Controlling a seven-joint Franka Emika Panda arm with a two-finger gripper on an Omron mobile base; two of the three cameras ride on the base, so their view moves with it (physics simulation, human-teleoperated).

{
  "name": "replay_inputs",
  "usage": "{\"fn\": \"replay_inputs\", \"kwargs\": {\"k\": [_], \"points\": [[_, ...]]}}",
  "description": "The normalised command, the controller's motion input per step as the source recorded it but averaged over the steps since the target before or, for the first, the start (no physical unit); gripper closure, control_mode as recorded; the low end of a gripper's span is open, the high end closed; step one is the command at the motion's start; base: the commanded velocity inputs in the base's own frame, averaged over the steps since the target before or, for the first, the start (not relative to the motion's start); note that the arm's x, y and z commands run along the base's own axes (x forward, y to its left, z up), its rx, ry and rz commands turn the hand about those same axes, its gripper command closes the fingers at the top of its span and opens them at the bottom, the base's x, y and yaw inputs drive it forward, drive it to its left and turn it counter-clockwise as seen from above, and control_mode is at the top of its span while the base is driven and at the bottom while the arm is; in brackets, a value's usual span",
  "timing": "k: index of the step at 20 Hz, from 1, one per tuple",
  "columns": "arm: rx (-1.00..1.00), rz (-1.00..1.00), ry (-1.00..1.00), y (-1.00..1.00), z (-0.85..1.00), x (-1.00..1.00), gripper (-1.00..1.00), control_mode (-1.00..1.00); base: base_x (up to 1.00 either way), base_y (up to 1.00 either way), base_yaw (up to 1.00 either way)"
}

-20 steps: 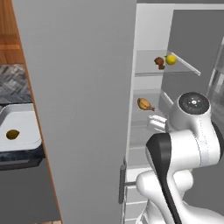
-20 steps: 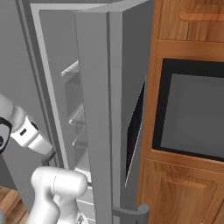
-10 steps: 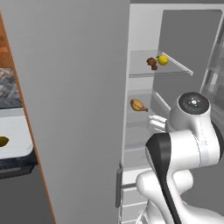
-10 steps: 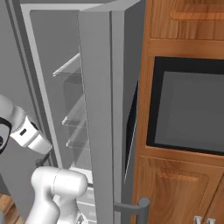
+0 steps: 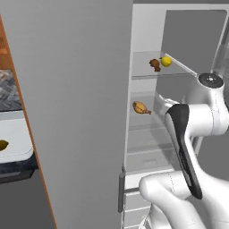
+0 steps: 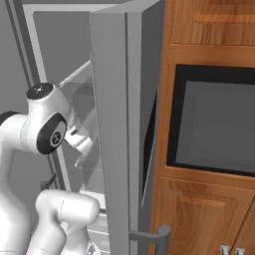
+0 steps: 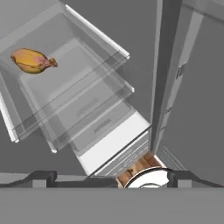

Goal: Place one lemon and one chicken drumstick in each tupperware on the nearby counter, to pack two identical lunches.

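Note:
Inside the open fridge, a lemon (image 5: 166, 61) and a brown chicken drumstick (image 5: 154, 65) lie side by side on the upper glass shelf. A second, golden drumstick (image 5: 141, 107) rests on the shelf below and also shows as the drumstick (image 7: 31, 60) at the upper left of the hand view. My gripper (image 7: 113, 178) is open and holds nothing, its dark fingertips (image 7: 41, 177) set wide apart, some way back from that drumstick. One tupperware (image 5: 18, 143) sits on the black counter (image 5: 13, 167) at the far left, with a small yellowish thing (image 5: 2, 145) in it.
The wide grey fridge door (image 5: 76, 112) stands closed between the counter and the shelves. The other door (image 6: 119, 124) stands open on my right, beside a wooden cabinet with a built-in oven (image 6: 214, 119). White drawers (image 7: 113, 140) lie below the glass shelves.
The whole picture has shifted: the cameras have moved, so the fridge interior sits further left and the tupperware has slid to the left edge. The gripper has stayed open.

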Motion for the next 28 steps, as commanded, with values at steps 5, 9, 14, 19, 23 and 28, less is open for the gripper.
{"fn": "replay_inputs", "kwargs": {"k": [5, 9, 14, 19, 23, 28], "points": [[-0.08, 0.33, 0.07, -0.19, -0.07, 0.8, -1.0, -1.0, 0.0, 0.0, 0.0], [-0.22, 0.49, 0.0, 0.04, -0.36, 0.93, -1.0, -1.0, 0.0, 0.0, 0.0], [-0.27, 0.4, -0.01, 0.39, -0.36, 0.31, -1.0, -1.0, 0.0, 0.0, 0.0], [0.0, 0.09, -0.15, 0.4, -0.03, 0.03, -1.0, -1.0, 0.0, 0.0, 0.0], [0.02, 0.03, -0.28, 0.47, -0.01, 0.0, -1.0, -1.0, 0.0, 0.0, 0.0], [0.06, 0.0, -0.21, 0.0, 0.0, 0.02, -1.0, -1.0, 0.0, 0.0, 0.0]]}}
